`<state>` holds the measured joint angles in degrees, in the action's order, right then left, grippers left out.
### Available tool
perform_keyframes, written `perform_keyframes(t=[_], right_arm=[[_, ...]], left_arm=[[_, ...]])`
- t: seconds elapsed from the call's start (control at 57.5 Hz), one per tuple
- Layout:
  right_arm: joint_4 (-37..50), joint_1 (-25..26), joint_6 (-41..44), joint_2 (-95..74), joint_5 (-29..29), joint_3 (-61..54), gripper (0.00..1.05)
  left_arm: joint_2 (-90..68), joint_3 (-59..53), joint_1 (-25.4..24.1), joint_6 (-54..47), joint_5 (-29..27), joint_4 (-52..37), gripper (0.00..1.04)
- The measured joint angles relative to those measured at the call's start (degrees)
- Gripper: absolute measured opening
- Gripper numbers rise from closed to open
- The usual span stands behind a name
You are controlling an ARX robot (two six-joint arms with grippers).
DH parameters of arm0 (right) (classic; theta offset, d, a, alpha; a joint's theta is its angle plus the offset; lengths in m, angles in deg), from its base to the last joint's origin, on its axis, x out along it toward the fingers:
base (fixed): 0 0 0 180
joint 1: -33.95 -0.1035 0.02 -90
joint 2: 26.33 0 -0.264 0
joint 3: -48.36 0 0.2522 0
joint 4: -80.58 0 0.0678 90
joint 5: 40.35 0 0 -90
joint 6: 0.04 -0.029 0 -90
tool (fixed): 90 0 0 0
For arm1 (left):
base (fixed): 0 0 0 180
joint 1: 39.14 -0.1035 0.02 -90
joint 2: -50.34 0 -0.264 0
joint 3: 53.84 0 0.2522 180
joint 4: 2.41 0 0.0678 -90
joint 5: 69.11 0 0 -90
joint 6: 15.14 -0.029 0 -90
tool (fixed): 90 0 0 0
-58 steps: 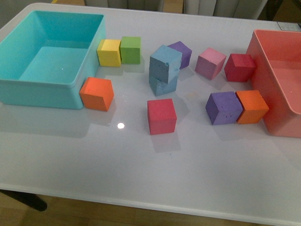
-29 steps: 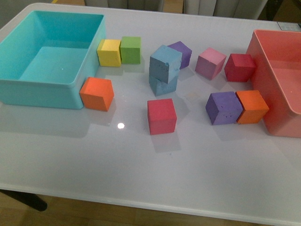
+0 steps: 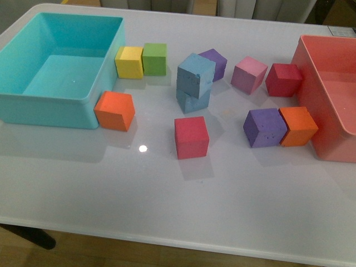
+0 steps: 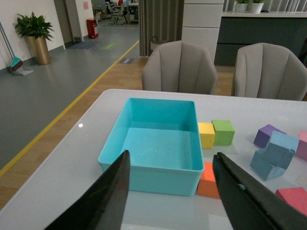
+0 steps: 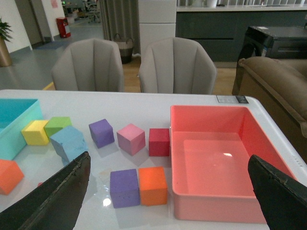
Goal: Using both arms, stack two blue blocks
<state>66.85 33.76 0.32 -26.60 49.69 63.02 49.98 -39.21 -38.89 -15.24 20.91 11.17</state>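
Nothing has moved since earlier. The top blue block (image 3: pixel 196 70) sits skewed on the lower one (image 3: pixel 193 100), twelve o'clock of the red cube (image 3: pixel 191 137). Both grippers (image 4: pixel 170 191) (image 5: pixel 168 191) hang apart, empty; stacking looks done.

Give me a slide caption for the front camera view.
Two blue blocks stacked mid-table, top one twisted, among scattered coloured cubes between a turquoise bin and a pink bin; no arms visible.

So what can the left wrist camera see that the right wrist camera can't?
Only the left wrist view shows the whole turquoise bin and the left gripper, open. Only the right wrist view shows the pink bin, the dark red cube and the right gripper, open. Both show the stacked blue blocks, the top one sitting crooked.
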Motion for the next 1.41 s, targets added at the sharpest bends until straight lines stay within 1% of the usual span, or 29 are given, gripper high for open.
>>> perform_keyframes(t=[0.035, 0.104, 0.156, 0.226, 1.408], right_arm=[[0.0, 0.0, 0.0, 0.0, 0.0, 0.0, 0.96], [0.0, 0.0, 0.0, 0.0, 0.0, 0.0, 0.96], [0.0, 0.0, 0.0, 0.0, 0.0, 0.0, 0.96], [0.0, 0.0, 0.0, 0.0, 0.0, 0.0, 0.96], [0.0, 0.0, 0.0, 0.0, 0.0, 0.0, 0.96]], left_arm=[[0.0, 0.0, 0.0, 0.0, 0.0, 0.0, 0.75], [0.0, 0.0, 0.0, 0.0, 0.0, 0.0, 0.91], [0.0, 0.0, 0.0, -0.07, 0.0, 0.0, 0.98], [0.0, 0.0, 0.0, 0.0, 0.0, 0.0, 0.95], [0.0, 0.0, 0.0, -0.02, 0.0, 0.0, 0.96]])
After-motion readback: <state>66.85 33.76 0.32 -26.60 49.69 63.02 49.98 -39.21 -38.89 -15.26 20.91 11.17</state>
